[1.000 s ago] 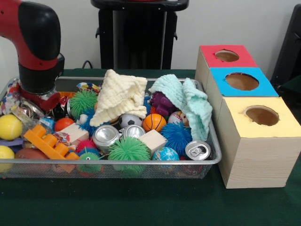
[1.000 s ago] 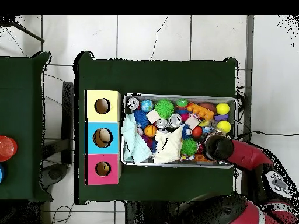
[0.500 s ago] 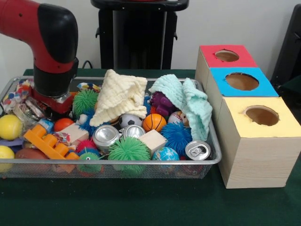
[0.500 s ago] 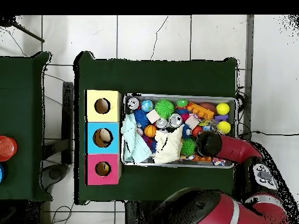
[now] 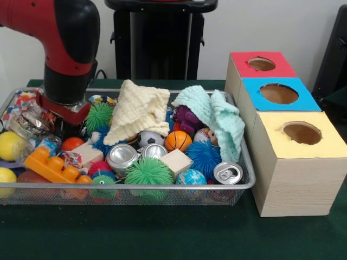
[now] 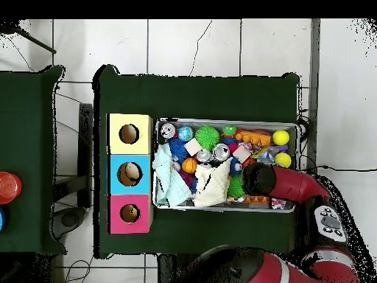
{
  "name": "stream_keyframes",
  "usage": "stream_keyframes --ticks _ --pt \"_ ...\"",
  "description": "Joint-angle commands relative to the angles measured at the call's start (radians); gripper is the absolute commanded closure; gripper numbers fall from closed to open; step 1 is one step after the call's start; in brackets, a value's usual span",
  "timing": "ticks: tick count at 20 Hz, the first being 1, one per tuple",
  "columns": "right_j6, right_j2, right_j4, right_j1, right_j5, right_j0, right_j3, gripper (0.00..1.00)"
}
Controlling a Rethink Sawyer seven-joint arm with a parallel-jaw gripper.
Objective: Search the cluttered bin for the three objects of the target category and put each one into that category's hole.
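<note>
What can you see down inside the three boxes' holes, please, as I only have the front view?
Observer: From overhead, the blue box has a roundish, pale orange thing down its hole; I cannot tell what it is.
Operator: Thank you. And the other two?
Observer: The holes of the yellow box and the red box show only dark brown inside, nothing distinct.
Operator: Is anything beyond the boxes?
Observer: A second green table stands there, with a red round thing on it.

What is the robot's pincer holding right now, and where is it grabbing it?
It cannot be told. The arm reaches down into the wire bin behind the orange block and green spiky ball, and its own body hides the pincer.
</note>
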Motion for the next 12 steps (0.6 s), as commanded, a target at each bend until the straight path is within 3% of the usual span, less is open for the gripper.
stream_keyframes --ticks 1,8,12 --pt "-0.031 0.131 0.06 -0.179 0.142 -0.046 0.089 1.0" --pt "-0.068 0.132 0.097 -0.312 0.35 -0.052 0.116 1.0" --pt "-0.028 0.111 0.098 -0.342 0.37 -0.027 0.141 1.0"
